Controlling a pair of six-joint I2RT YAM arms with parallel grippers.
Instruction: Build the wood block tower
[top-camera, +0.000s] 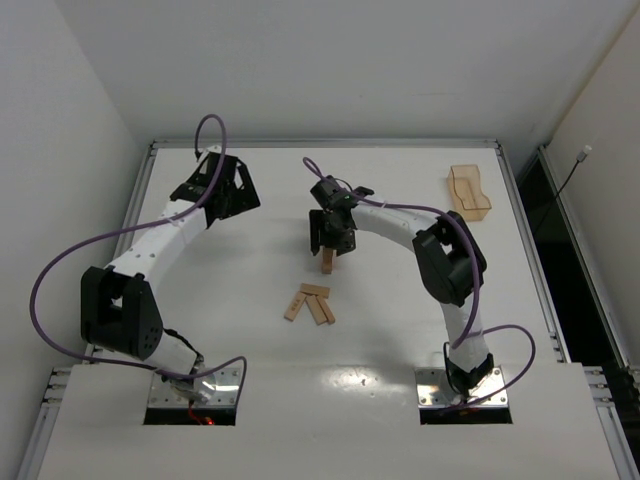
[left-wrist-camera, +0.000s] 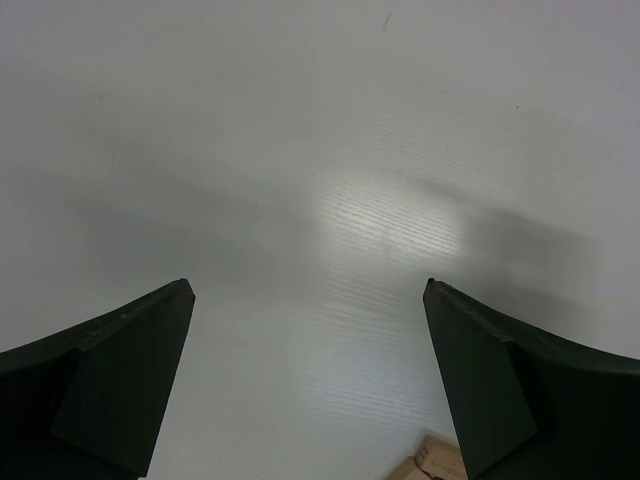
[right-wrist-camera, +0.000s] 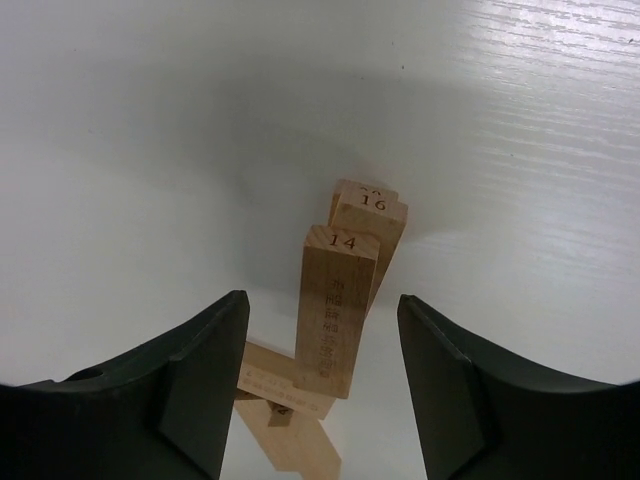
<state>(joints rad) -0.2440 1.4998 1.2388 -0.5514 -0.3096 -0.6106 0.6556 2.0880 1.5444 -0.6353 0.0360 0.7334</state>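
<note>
White walls close in a white desk (top-camera: 250, 330), and from above we see both arms reaching across it. The left gripper (top-camera: 220, 190) sits over bare surface toward the far left corner, well apart from all the wood; from this view we cannot tell how its jaws stand. The right gripper (top-camera: 328, 246) hangs directly over the tower (top-camera: 327, 263), a narrow stack near the middle of the desk. Four loose wood blocks (top-camera: 308, 304) lie flat and touching in a small fan just nearer the bases. A translucent orange-tan tray (top-camera: 468, 191) rests by the far right edge.

In the left wrist view, we see the dark fingers (left-wrist-camera: 120, 380) spread wide over plain desk, nothing between them. A tan corner (left-wrist-camera: 432, 462) peeks in at the bottom edge; we cannot tell what it is.

In the right wrist view, the fingers (right-wrist-camera: 200, 390) stand apart on either side of the tower, with a gap on each side. Its planks, end-stamped 14 (right-wrist-camera: 335, 320) and 16 (right-wrist-camera: 370, 228), stand on end, one behind the other.
</note>
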